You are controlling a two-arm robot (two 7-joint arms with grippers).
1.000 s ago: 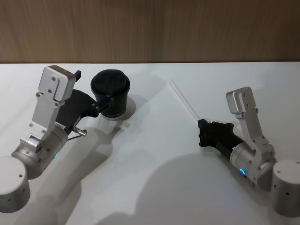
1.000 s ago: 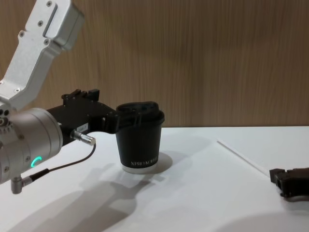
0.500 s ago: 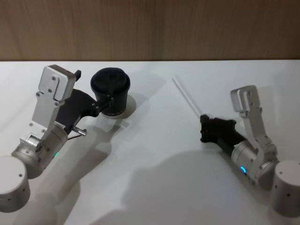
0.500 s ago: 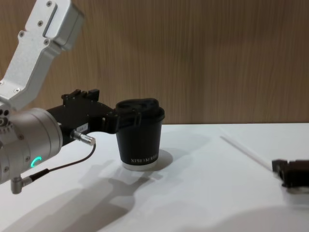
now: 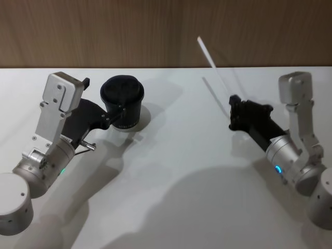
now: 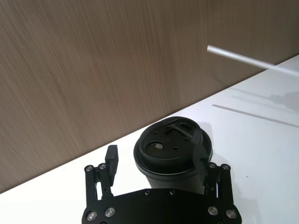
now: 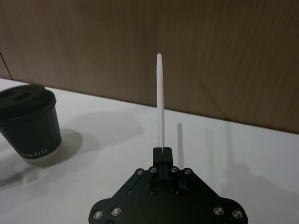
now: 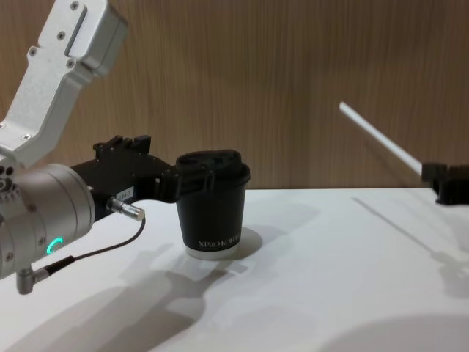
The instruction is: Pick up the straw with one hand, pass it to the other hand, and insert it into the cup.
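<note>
The black cup (image 5: 124,98) with a black lid stands upright on the white table (image 5: 171,176) at the left. My left gripper (image 5: 104,96) is open, one finger against the cup's lid and the other a little apart from it; the left wrist view shows the cup (image 6: 170,149) between the fingers (image 6: 111,158). My right gripper (image 5: 233,101) is raised above the table at the right and shut on the lower end of the white straw (image 5: 212,65). The straw (image 8: 381,139) slants up and back toward the left; its shadow lies on the table. In the right wrist view the straw (image 7: 160,102) rises from the closed fingertips (image 7: 162,150).
A wooden wall (image 5: 155,31) runs along the table's back edge. Bare white table lies between the two arms. A thin black cable (image 8: 95,253) hangs under the left wrist.
My right gripper has lifted the straw off the table, rising and shifting right; the straw now stands tilted in the air. The left arm and the cup have not moved.
</note>
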